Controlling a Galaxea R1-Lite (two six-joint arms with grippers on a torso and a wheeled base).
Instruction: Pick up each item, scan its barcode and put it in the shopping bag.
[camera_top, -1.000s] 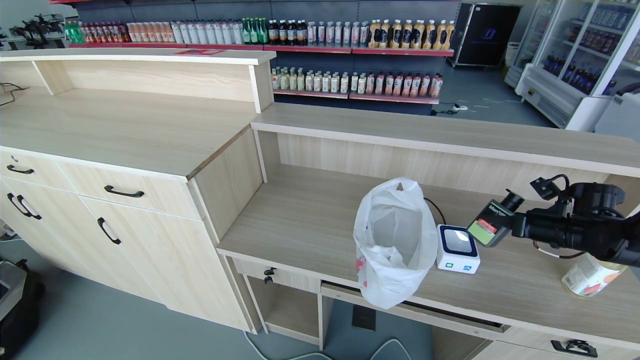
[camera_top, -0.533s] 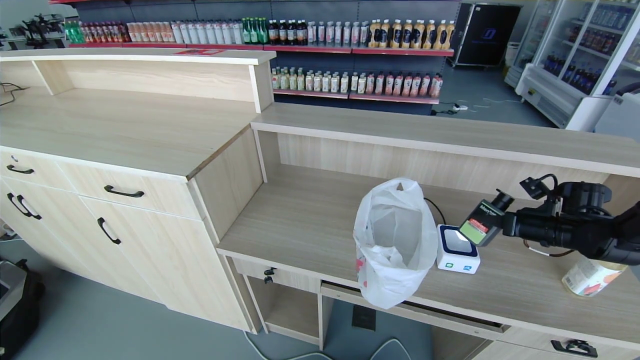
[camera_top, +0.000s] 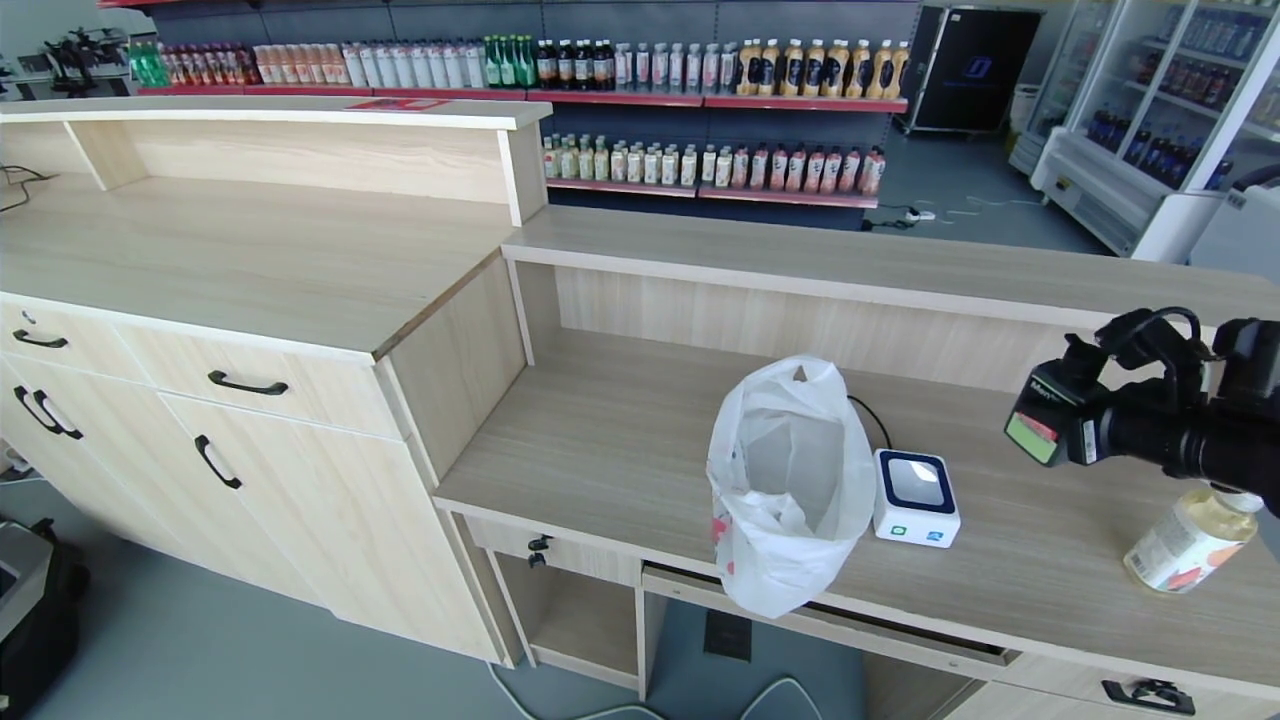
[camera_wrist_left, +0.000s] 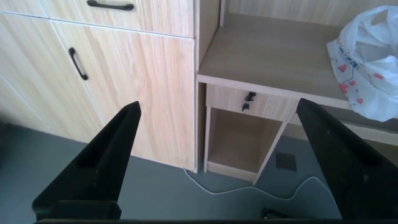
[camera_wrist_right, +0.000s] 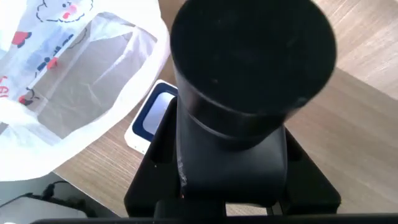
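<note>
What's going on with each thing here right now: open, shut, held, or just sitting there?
Shopping bag: open, standing on the counter.
Scanner: beside the bag, nothing over it.
Dark container: held cap up in the air.
Right gripper: shut on the dark container.
Left gripper: open, empty.
Pale bottle: on the counter, not held.
Cabinet drawers: closed.
</note>
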